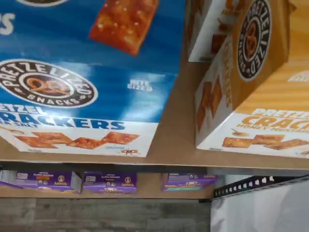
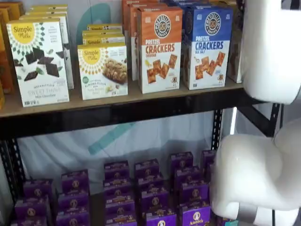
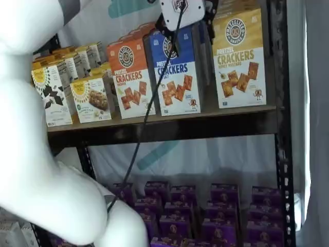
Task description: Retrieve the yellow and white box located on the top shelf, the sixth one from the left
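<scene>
The yellow and white box (image 3: 240, 59) stands upright at the right end of the top shelf (image 3: 169, 128), next to a blue-and-white cracker box (image 3: 177, 72). My gripper (image 3: 184, 13) hangs at the view's top edge, in front of the blue box's top and just left of the yellow box, cable trailing down. Only its white body and black bits at its sides show, so I cannot tell if it is open. The wrist view shows the yellow box (image 1: 256, 72) close, with the blue box (image 1: 72, 72) beside it and bare board (image 1: 174, 135) between. In a shelf view my arm (image 2: 273, 52) hides the yellow box.
An orange-and-white cracker box (image 2: 159, 49) and Simple Mills boxes (image 2: 40, 61) stand further left on the top shelf (image 2: 117, 113). Several purple boxes (image 3: 221, 211) fill the lower shelf. A black upright (image 3: 280, 103) rises just right of the yellow box.
</scene>
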